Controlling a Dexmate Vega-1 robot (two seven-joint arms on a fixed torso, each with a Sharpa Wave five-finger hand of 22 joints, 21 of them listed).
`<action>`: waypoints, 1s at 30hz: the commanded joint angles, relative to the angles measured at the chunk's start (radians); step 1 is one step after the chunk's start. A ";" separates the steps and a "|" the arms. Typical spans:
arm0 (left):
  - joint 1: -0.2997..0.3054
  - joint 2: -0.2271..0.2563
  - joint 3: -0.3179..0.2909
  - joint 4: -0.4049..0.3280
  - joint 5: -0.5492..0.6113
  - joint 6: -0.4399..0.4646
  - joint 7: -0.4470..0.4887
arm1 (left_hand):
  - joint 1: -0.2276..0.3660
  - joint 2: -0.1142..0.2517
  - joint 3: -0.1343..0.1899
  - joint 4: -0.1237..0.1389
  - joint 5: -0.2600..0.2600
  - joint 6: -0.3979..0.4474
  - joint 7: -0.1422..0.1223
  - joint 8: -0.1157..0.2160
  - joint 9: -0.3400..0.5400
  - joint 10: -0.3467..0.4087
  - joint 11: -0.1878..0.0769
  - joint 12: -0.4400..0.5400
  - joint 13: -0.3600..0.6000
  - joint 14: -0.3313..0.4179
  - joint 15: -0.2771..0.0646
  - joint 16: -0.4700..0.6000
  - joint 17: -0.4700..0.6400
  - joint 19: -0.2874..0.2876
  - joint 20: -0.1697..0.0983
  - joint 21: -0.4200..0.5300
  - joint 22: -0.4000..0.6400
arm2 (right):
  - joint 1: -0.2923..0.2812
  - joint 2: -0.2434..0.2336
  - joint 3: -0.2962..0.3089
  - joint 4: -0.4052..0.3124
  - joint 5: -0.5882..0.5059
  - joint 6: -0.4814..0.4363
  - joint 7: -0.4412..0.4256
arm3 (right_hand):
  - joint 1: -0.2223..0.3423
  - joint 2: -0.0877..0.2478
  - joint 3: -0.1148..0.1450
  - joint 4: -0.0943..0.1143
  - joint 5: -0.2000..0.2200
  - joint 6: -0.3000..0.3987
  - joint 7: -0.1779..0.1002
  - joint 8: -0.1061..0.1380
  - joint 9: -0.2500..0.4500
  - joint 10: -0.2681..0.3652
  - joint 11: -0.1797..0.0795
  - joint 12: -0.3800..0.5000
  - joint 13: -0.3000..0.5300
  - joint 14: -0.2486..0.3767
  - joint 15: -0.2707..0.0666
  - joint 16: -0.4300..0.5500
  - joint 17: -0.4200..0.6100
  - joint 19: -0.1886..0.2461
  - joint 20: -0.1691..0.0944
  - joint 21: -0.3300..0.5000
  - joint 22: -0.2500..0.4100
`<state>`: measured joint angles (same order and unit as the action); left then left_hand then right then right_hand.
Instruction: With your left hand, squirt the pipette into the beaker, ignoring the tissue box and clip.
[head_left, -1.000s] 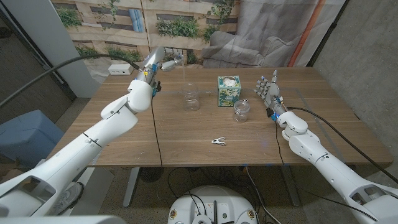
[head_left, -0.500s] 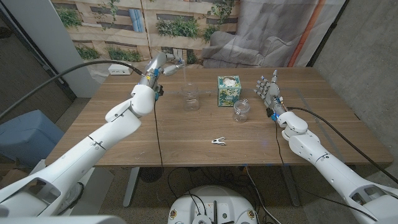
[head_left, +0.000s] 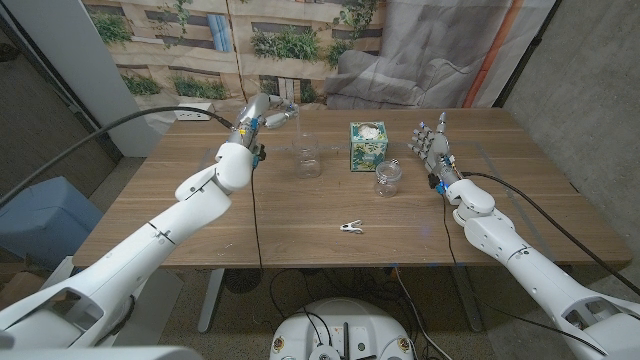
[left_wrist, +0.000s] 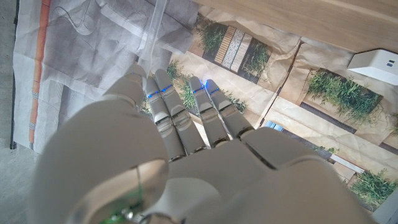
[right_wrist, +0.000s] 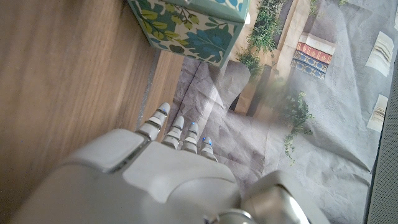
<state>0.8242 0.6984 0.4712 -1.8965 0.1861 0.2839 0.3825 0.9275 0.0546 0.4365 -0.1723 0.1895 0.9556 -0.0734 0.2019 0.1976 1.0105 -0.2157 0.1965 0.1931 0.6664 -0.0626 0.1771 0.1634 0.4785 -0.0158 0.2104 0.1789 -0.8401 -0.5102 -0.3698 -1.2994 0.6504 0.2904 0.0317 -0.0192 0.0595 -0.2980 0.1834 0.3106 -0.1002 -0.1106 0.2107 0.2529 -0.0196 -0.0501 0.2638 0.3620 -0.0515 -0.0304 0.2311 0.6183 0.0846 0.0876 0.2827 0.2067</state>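
Head view shows the left hand (head_left: 262, 112) raised in the upper-left-centre of the frame, above the far part of the wooden table (head_left: 200, 225). Its fingers are closed on the pipette (head_left: 283, 112), a clear slender tube that is hard to resolve there. Left wrist view shows the fingers (left_wrist: 186, 112) held close together, with the translucent stem running out past them toward the upper left of that picture.

The beaker (head_left: 308, 157) stands upright on the table just right of and below the hand in the frame, with the hand well above it. A second clear vessel, a small jar (head_left: 387, 178), stands to the lower right of the tissue box (head_left: 367, 143). The clip (head_left: 350, 227) lies alone near the centre-bottom of the table.

Procedure for the current step, judged from this layout:
1. Bring the pipette tip over the beaker mouth, not over the jar
2. Keep the stem pointing downward so that the tip points into the opening; the tip position cannot be confirmed from these frames
3. Lower until the tip is inside the rim, then squeeze the bulb
4. Avoid knocking the beaker; it looks light and may tip

The right hand (head_left: 431, 142) stands at the right of the frame beside the jar, fingers apart and upright, holding nothing
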 joint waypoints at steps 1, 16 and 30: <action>0.005 -0.011 0.014 0.046 -0.016 -0.055 0.020 | 0.013 0.001 0.006 -0.004 -0.001 0.007 0.002 0.003 0.002 0.001 -0.005 0.005 0.002 0.011 -0.123 0.001 0.002 0.008 -0.001 0.005 0.004 | 0.000 0.000 0.000 0.000 0.000 0.000 -0.001 | 0.000 0.058 -0.008 -0.001 0.005 0.003 -0.009 0.007 0.002 0.000 -0.002 0.003 0.003 -0.006 -0.084 0.006 0.004 0.003 -0.001 0.006 0.005; 0.005 -0.034 0.043 0.117 -0.019 -0.119 0.032 | 0.011 0.002 0.005 -0.001 -0.001 0.009 -0.003 0.003 0.002 0.002 -0.004 0.006 0.002 0.011 -0.124 0.001 0.002 0.008 -0.005 0.005 0.004 | 0.001 0.001 0.000 0.001 -0.001 0.001 -0.001 | 0.000 0.058 -0.008 -0.001 0.005 0.003 -0.009 0.007 0.002 0.000 0.002 0.002 0.003 -0.006 -0.084 0.006 0.004 0.004 -0.001 0.006 0.005; -0.018 -0.046 0.058 0.155 -0.012 -0.111 0.031 | 0.013 0.000 0.005 -0.002 -0.001 0.008 -0.002 0.002 0.001 0.001 -0.005 0.006 0.002 0.011 -0.125 0.001 0.002 0.008 -0.008 0.005 0.004 | 0.000 0.000 0.000 0.000 0.000 0.000 -0.001 | 0.000 0.058 -0.008 -0.001 0.005 0.002 -0.008 0.007 0.002 0.000 0.000 0.002 0.003 -0.006 -0.084 0.006 0.004 0.003 -0.001 0.006 0.005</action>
<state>0.8218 0.6623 0.5179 -1.7734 0.1678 0.1772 0.4106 0.9275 0.0546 0.4365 -0.1723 0.1895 0.9556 -0.0735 0.2019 0.1973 1.0106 -0.2156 0.1966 0.1929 0.6664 -0.0626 0.1771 0.1635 0.4822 -0.0195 0.2104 0.1789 -0.8404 -0.5101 -0.3698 -1.2992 0.6498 0.2909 0.0308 -0.0192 0.0595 -0.2980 0.1834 0.3106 -0.1003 -0.1106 0.2107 0.2530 -0.0196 -0.0502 0.2638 0.3620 -0.0515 -0.0305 0.2311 0.6182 0.0846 0.0875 0.2827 0.2067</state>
